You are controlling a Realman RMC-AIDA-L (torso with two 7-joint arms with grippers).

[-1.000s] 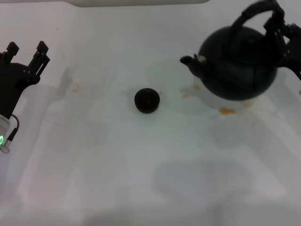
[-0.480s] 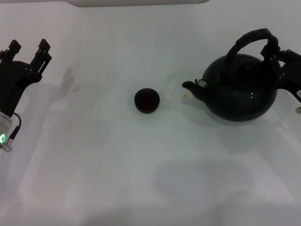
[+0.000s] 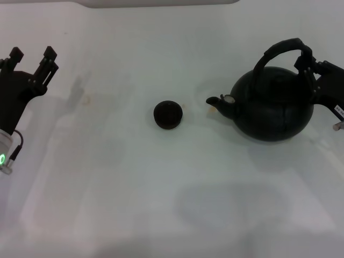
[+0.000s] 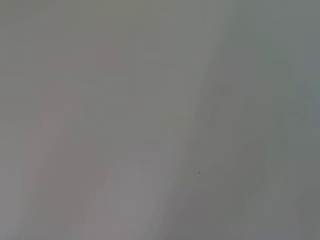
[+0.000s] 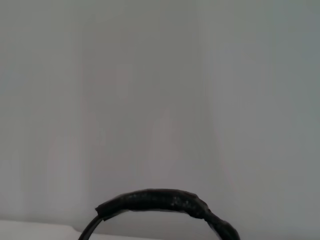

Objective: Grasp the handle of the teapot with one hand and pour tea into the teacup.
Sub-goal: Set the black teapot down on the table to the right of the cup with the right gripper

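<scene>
The matte-black teapot (image 3: 271, 107) stands upright on the white table at the right, with its spout (image 3: 215, 101) pointing left toward the teacup. Its arched black handle (image 3: 279, 50) spans the top and also shows in the right wrist view (image 5: 160, 200). My right gripper (image 3: 307, 65) is shut on the right end of the handle. The small black teacup (image 3: 168, 114) sits apart, left of the spout. A small amber drop of tea (image 3: 213, 109) lies by the spout. My left gripper (image 3: 32, 55) is open and parked at the far left.
The white table (image 3: 161, 188) has a faint stain (image 3: 86, 99) at the left. A pale raised edge (image 3: 161, 2) runs along the back. The left wrist view shows only a blank grey backdrop.
The teapot has come down from a raised position onto the table and now sits level, a little nearer. The right gripper came down with it. The teacup and left arm have not moved.
</scene>
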